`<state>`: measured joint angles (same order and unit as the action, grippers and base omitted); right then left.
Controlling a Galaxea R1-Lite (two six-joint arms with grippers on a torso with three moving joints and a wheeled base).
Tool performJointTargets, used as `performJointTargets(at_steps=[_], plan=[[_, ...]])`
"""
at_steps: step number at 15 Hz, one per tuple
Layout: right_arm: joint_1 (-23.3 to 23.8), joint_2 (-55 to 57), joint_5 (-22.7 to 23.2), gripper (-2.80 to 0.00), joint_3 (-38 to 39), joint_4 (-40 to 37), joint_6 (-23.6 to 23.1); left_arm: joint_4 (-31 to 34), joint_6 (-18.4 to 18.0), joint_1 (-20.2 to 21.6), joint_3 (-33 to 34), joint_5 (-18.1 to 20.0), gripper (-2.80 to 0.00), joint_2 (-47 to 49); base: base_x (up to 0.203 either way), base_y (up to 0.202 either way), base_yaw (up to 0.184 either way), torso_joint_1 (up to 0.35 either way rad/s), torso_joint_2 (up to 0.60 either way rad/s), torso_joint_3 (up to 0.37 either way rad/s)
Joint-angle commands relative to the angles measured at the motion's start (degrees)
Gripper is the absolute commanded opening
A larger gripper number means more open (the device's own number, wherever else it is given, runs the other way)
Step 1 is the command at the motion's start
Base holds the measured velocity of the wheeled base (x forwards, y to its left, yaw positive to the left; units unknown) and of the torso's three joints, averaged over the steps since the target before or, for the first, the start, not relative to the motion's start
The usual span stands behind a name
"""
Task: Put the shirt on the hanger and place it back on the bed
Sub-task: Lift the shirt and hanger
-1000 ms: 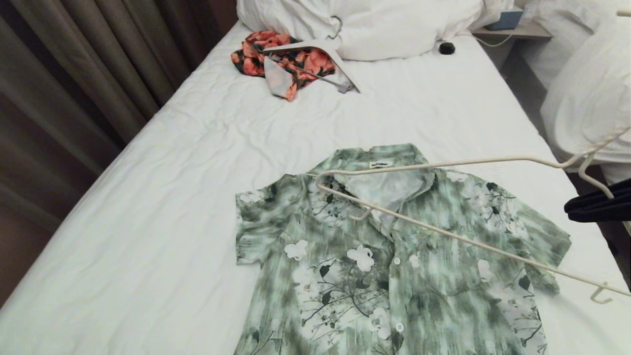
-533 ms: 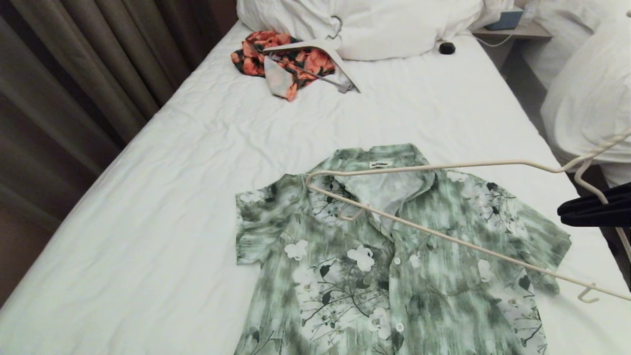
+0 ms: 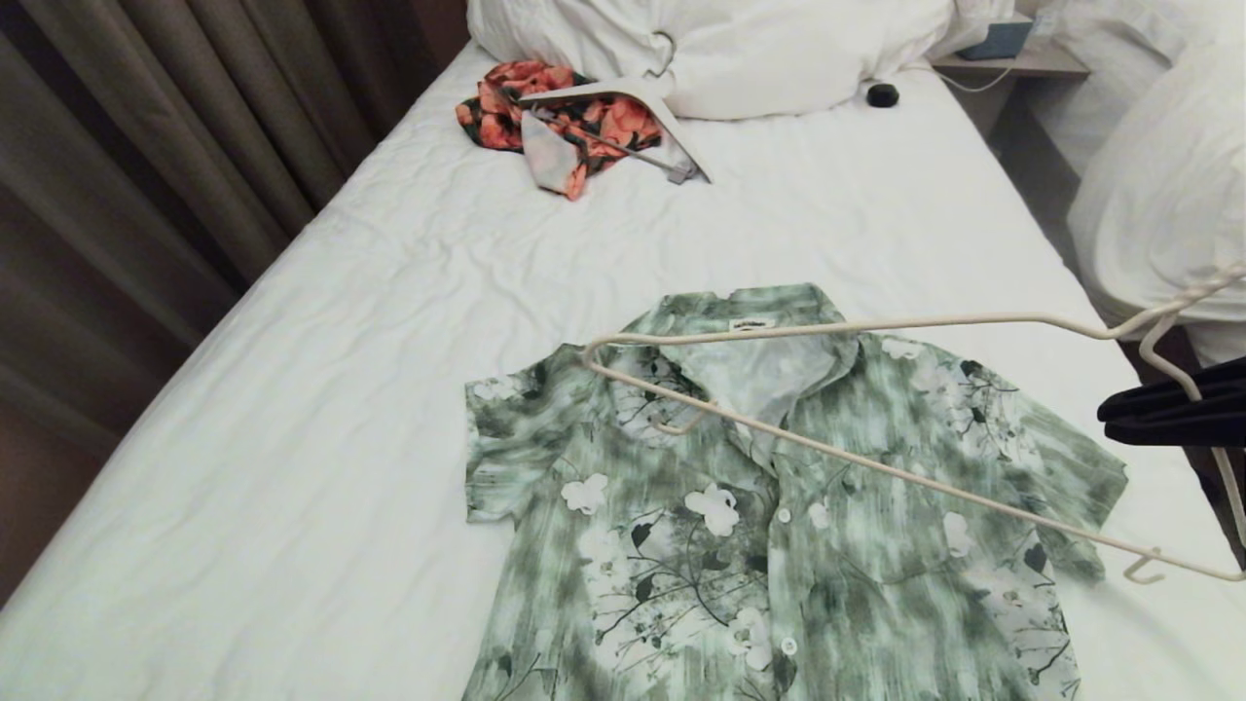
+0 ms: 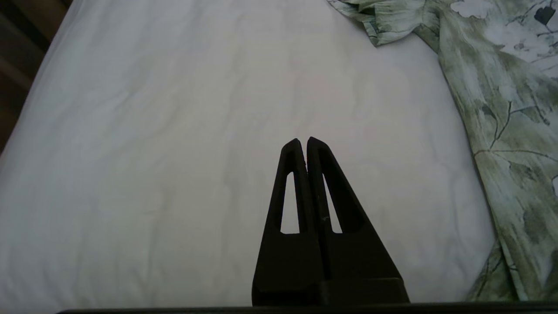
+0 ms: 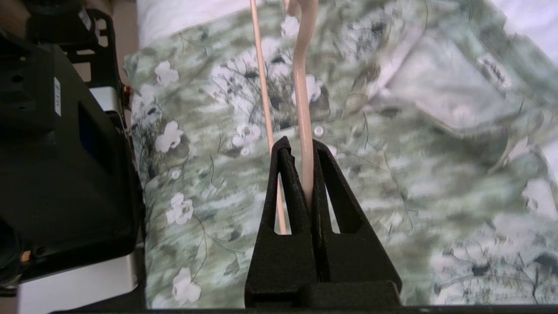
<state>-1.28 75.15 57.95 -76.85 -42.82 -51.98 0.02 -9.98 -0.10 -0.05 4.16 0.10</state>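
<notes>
The green and white floral shirt [image 3: 779, 506] lies flat and face up on the white bed [image 3: 341, 389], with its collar toward the pillows. The thin cream hanger [image 3: 973, 319] hovers tilted over the collar and chest, its far end above the shirt's right shoulder. My right gripper [image 3: 1112, 419] at the right edge is shut on a hanger rod [image 5: 301, 87], above the shirt [image 5: 392, 174]. My left gripper [image 4: 303, 141] is shut and empty over bare sheet beside the shirt's sleeve [image 4: 501, 109]; it is outside the head view.
An orange-red floral garment [image 3: 565, 117] with a flat white hanger [image 3: 633, 107] lies near the pillows [image 3: 779, 49]. A small black object [image 3: 882, 94] sits beside them. Curtains [image 3: 146, 146] run along the left; another white bed [image 3: 1168, 185] stands to the right.
My right gripper has shifted left with the hanger, so the hanger's far end has slid leftward across the collar toward the shirt's right shoulder. The shirt has not moved.
</notes>
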Motion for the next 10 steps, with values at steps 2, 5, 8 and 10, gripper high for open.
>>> performJointTargets(at_steps=[2,5,8,10], plan=[[0.8,-0.8,3.0,-2.8,2.4,5.0,0.0,-0.1,-1.3,0.0,-0.4,0.5,-2.8,3.7,0.0,0.0,0.0,0.0,0.0,0.0],[5.2,-0.2,6.1,-2.8,2.6,7.4,0.2,0.1,2.6,-0.5,-8.4,4.4,-2.8,14.0,0.0,0.0,0.0,0.0,0.0,0.0],[10.2,0.1,9.4,-2.8,2.6,7.8,1.2,-4.4,4.9,-1.4,-11.2,10.7,-2.8,30.2,0.0,0.0,0.0,0.0,0.0,0.0],[13.9,1.0,9.7,-2.8,1.8,8.1,1.5,-10.7,6.3,-3.1,-12.0,14.3,-2.8,42.4,0.0,0.0,0.0,0.0,0.0,0.0]])
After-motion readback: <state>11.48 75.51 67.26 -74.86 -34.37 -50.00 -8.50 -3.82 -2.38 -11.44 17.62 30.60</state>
